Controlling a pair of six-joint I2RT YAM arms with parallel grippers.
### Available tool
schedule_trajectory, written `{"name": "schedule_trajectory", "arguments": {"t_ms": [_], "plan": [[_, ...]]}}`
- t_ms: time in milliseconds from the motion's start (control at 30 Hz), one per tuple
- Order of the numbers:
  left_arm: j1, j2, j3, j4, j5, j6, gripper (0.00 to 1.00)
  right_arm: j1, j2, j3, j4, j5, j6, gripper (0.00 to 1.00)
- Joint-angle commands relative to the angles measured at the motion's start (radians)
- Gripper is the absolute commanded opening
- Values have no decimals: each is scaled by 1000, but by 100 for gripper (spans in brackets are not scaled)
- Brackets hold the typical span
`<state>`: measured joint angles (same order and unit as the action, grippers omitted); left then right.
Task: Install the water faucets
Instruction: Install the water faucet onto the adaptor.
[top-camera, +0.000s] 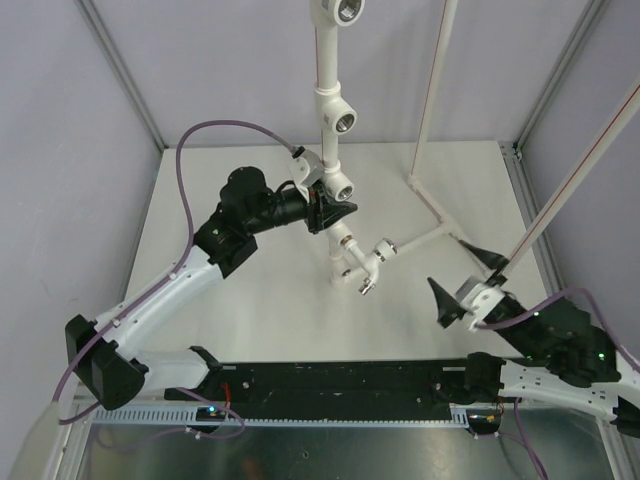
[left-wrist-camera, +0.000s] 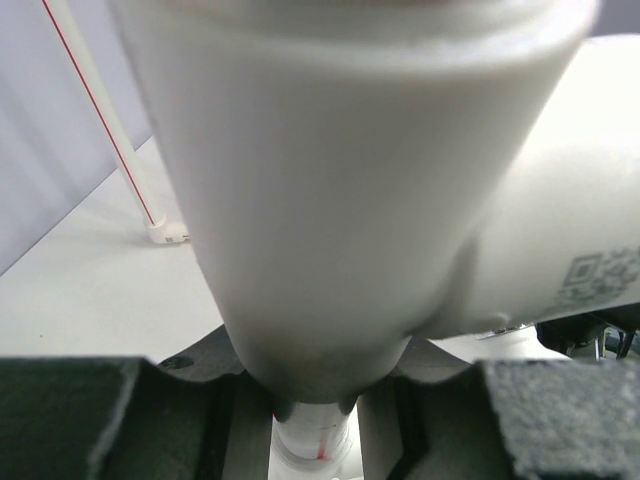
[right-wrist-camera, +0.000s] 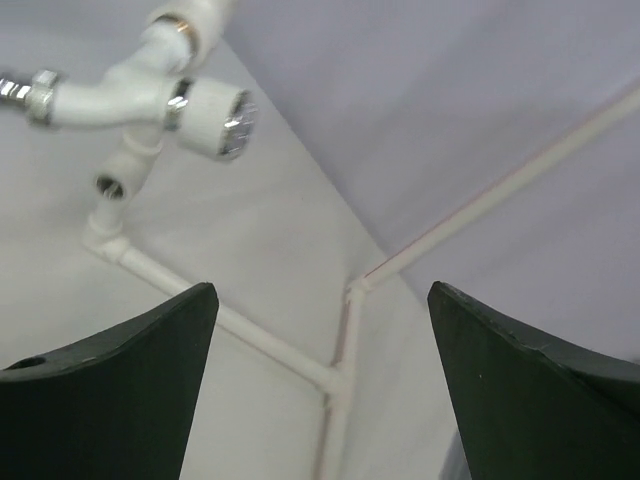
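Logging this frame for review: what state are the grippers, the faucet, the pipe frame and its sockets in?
left gripper: shut on the pipe frame.
right gripper: open, empty, apart from the pipe.
water faucet: appears fitted low on the pipe frame, touched by neither gripper.
upper sockets: three, threaded holes open, no faucet in them.
pipe frame: upright, clamped.

White table (top-camera: 250, 300) carries a white pipe frame (top-camera: 326, 60); its thin base rails (top-camera: 432, 205) lie flat on the top

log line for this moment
left end effector: shut on pipe frame | right end effector: open, empty | water faucet: fitted low on pipe frame
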<state>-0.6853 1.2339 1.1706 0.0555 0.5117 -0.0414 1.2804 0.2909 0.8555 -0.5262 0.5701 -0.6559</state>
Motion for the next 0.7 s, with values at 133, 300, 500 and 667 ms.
{"name": "schedule_trajectory", "arguments": {"t_ms": [133, 300, 500, 667], "plan": [[41, -37, -15, -132, 53, -37, 0, 52, -26, -194, 224, -180, -685, 98], [54, -42, -23, -132, 70, -31, 0, 76, 21, -203, 286, -193, -814, 98], [62, -45, -21, -132, 85, -24, 0, 116, 145, -182, 299, -202, -896, 98], [61, -42, -19, -132, 96, -23, 0, 130, 233, -161, 310, -207, -910, 99]]}}
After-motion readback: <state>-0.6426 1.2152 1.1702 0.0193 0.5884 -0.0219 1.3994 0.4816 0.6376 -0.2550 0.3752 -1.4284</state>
